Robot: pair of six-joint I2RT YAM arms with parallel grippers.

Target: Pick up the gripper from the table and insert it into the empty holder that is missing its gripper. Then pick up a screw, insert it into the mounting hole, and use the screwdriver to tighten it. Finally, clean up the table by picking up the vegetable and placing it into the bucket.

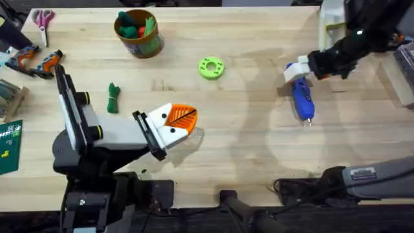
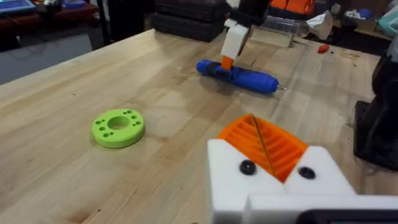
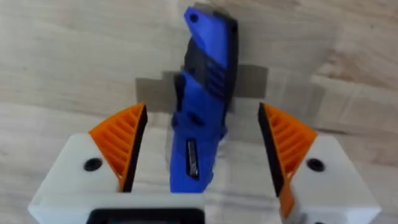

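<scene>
The blue screwdriver (image 1: 302, 100) lies on the table at the right, its metal bit pointing toward the near edge. My right gripper (image 1: 299, 70) hangs over its dark cap end, open, with an orange pad on each side of the blue body (image 3: 208, 56) and gaps showing. My left gripper (image 1: 184, 120) rests low at centre-left, and its two orange pads (image 2: 273, 149) are pressed together with nothing between them. The dark green vegetable (image 1: 114, 97) lies left of it. The bucket (image 1: 137, 32) stands at the back left with toy items inside. The loose gripper, the empty holder and the screw are out of view.
A lime-green ring (image 1: 211, 67) lies mid-table between the two arms. Scissors (image 1: 44, 19) and orange-handled tools (image 1: 32, 61) sit at the far left, and a green board (image 1: 10, 145) at the left edge. Boxes crowd the right edge.
</scene>
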